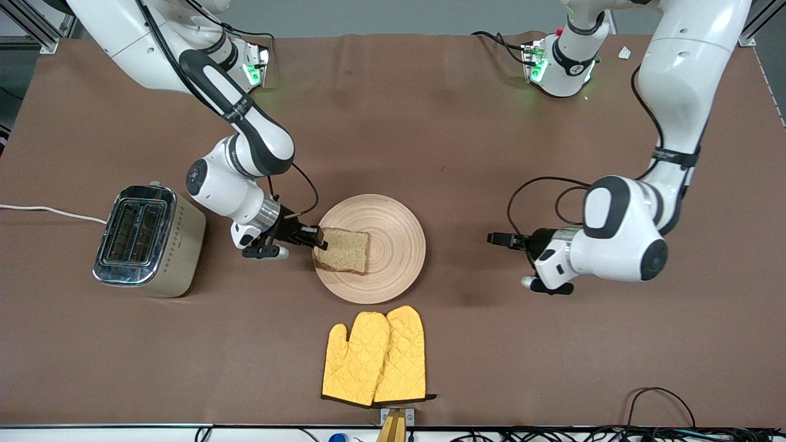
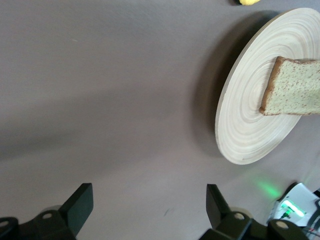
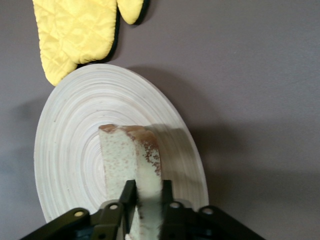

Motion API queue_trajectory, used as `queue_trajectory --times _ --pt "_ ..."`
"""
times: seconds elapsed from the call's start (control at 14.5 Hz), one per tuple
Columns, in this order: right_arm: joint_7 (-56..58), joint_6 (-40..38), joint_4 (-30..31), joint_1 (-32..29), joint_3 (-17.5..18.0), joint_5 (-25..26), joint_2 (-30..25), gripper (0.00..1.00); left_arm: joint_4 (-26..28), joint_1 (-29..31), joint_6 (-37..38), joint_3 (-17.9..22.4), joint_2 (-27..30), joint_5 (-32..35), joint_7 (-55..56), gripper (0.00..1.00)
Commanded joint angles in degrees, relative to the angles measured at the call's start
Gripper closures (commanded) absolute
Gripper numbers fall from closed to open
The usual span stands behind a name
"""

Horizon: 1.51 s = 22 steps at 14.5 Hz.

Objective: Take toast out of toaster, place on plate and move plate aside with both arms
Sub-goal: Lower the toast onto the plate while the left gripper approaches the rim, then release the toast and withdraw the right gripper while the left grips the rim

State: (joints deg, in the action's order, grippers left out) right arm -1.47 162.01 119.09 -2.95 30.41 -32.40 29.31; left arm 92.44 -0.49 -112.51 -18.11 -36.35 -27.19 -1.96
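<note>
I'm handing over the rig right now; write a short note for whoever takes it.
Right gripper: fingers either side of the toast, at its edge toward the toaster; release not confirmed.
Left gripper: open, empty, waiting over bare table toward the left arm's end.
Done: toast out of toaster, lying on plate.
Left: let go, then move the plate aside with both arms.

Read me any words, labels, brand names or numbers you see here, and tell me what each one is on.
No text can be read.
Right arm: a small line of print on the black band, too small to read.
Toaster, plate, toast, oven mitts: no lettering visible.
</note>
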Motion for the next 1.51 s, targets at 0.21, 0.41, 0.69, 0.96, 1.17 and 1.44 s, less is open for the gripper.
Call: queue_trajectory --times 0.21,0.41,0.69,0.96,1.17,1.44 --pt "1.6 2.3 1.0 -0.2 0.7 -1.4 -0.2 0.0 6.9 0.3 -13.9 -4.6 -2.7 -10.2 -9.5 0.05" --pt "1.7 2.0 1.1 -0.5 0.6 -1.4 -1.2 0.0 7.1 -0.8 -18.5 -6.8 -3.7 -13.4 -10.7 0.08" --pt "1.9 -1.2 1.4 -0.5 -4.8 -1.3 -7.1 0.0 8.2 -1.9 -25.0 -9.2 -6.4 -15.6 -13.8 0.1" --pt "10.3 -11.8 0.0 -0.7 -15.0 -1.3 -13.0 0.0 8.4 -3.5 -26.5 -9.3 -7.9 -18.0 -18.2 0.26" --pt "12.9 -27.2 -5.7 -0.4 -23.9 -0.6 -17.3 0.0 8.4 -5.0 -28.7 -9.4 -8.9 -22.5 -20.8 0.26" --pt "12.6 -37.6 -8.6 0.0 -30.5 5.9 -23.6 0.0 7.9 -5.8 -31.4 -9.4 -12.1 -28.7 -26.9 0.38"
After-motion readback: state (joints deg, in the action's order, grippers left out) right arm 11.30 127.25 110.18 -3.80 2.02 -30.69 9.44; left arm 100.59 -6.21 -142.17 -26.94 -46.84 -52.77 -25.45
